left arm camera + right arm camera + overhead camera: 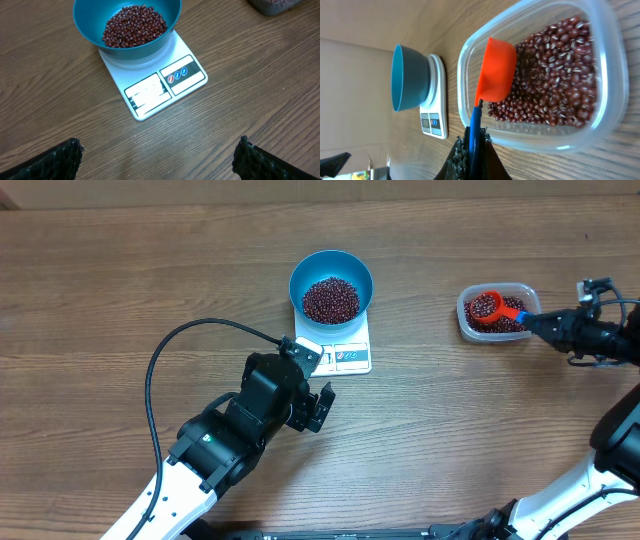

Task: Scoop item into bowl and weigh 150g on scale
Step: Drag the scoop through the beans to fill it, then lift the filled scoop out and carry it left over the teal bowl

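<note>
left end effector [157,155] stood apart near scale [150,95], right end effector [472,145] clamped on orange scoop [497,70] in tub [607,100] of beans [555,75]

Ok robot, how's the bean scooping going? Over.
Left tool open by scale. Right tool shut on scoop, down in tub. Bowl on scale, beans inside. Nothing in the way.

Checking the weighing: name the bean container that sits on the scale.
The blue bowl, atop the white scale; the clear tub sits on bare table.
</note>
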